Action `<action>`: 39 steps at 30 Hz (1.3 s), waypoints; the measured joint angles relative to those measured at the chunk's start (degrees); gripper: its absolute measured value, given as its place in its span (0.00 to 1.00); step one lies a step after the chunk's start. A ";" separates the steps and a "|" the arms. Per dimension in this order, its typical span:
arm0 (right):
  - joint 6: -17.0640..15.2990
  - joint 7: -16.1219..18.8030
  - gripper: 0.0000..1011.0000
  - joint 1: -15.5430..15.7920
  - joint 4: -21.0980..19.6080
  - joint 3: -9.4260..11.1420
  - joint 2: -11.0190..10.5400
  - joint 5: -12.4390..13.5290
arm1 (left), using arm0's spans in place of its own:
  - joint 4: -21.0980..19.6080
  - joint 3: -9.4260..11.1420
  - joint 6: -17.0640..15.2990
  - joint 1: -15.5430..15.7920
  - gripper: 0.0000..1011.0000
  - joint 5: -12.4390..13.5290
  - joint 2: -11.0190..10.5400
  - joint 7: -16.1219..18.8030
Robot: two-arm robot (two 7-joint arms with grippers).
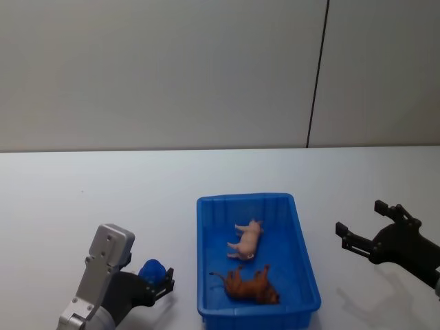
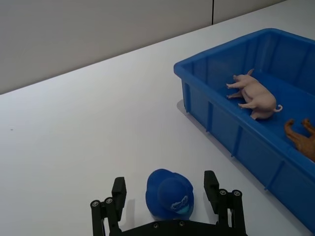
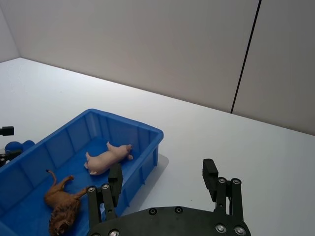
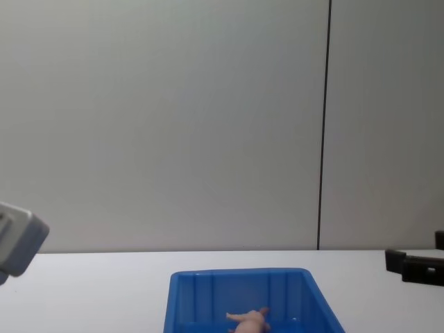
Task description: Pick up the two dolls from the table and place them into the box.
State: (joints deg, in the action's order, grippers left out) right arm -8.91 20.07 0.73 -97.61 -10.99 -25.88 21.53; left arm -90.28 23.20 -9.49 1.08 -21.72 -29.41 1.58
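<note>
- Head view: blue box [image 1: 302, 242] on the white table [image 1: 103, 199], between the two arms. Pink pig doll [image 1: 247, 238] and brown lion doll [image 1: 251, 285] both lying on their sides on its floor, apart from each other, as if dropped rather than set down. Left gripper [image 1: 159, 280] low beside the box's left wall, close against a small blue cap [image 1: 151, 269]. Right gripper [image 1: 363, 234] off to the box's right, jaws spread, nothing between them.
- Left wrist view: left gripper fingers [image 2: 118, 191] wide apart, straddling the blue cap on the table without touching it (probably one of the dolls to box; likely an approach, not a hold). Pig inside the box, near its wall.
- Right wrist view: right gripper fingers [image 3: 210, 172] open and bare, over bare table beside the box; probably clear of a drop.
- Chest view: pig just visible inside the box. Task reads as still under way.
</note>
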 joint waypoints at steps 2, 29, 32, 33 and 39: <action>0.00 0.00 0.99 0.00 0.00 0.00 0.00 0.00 | 0.50 -0.01 0.13 -0.03 0.99 -0.12 0.11 -0.40; 0.00 0.00 0.99 0.00 0.00 -0.01 0.00 0.00 | 3.44 -0.33 1.81 -0.04 0.51 0.70 0.90 -3.24; 0.00 0.01 0.99 0.00 0.00 -0.01 0.00 0.00 | 2.86 -0.57 2.46 0.17 0.49 1.37 0.90 -3.38; -0.01 0.00 0.99 0.00 0.00 0.00 0.00 -0.01 | 2.70 -0.63 2.58 0.23 0.48 1.50 0.90 -3.40; -0.01 0.00 0.99 0.00 0.00 -0.01 0.00 0.00 | 1.11 -1.13 3.73 1.02 0.44 3.00 1.04 -3.71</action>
State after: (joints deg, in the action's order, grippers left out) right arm -8.91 20.07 0.72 -97.61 -11.00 -25.88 21.53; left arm -89.17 22.08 -5.77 2.10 -18.72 -28.36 -2.13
